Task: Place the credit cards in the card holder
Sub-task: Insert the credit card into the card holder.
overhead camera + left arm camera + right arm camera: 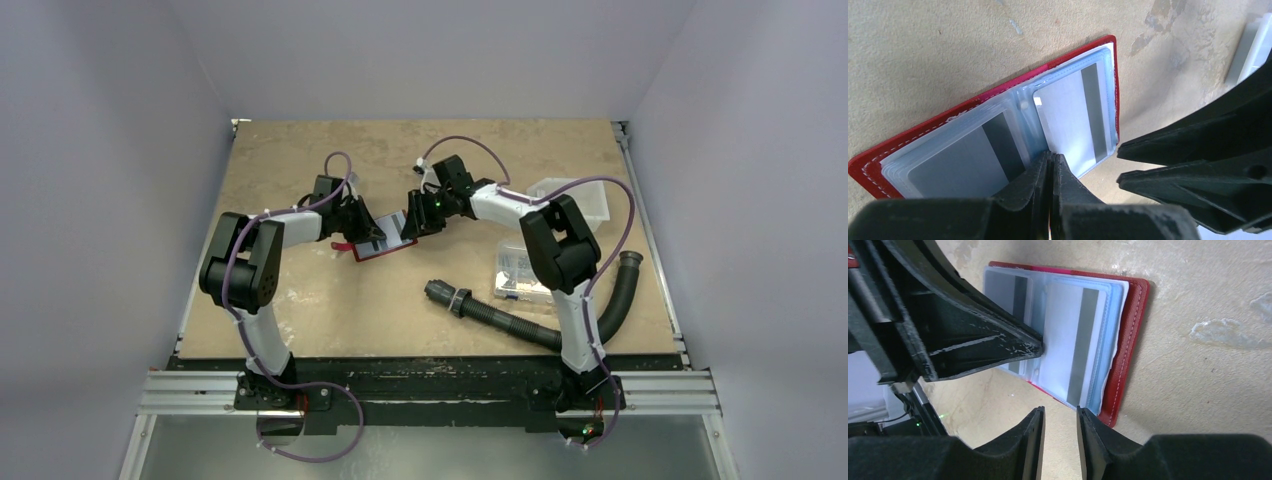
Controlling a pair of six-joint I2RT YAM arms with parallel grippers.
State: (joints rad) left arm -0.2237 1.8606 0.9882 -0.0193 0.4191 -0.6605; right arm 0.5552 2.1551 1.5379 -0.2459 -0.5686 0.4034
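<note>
The card holder (372, 250) lies open on the table (300, 160), near its middle, between the two arms. Two credit cards (1068, 340) sit inside its clear sleeves (1023, 100), one on each side of the fold, stripe side up.

The left gripper (1050, 156) has its jaws pressed together. Their tip bears down on the sleeves at the fold and pins the holder flat.

The right gripper (1060, 412) hovers just beside the holder's near edge, its jaws slightly spread and empty.

Step in hand, as judged: insertion is at or near completion. Whether the right-hand card is fully seated cannot be told.

The next move calls for a light push on that card's exposed end, with the holder kept pinned.
</note>
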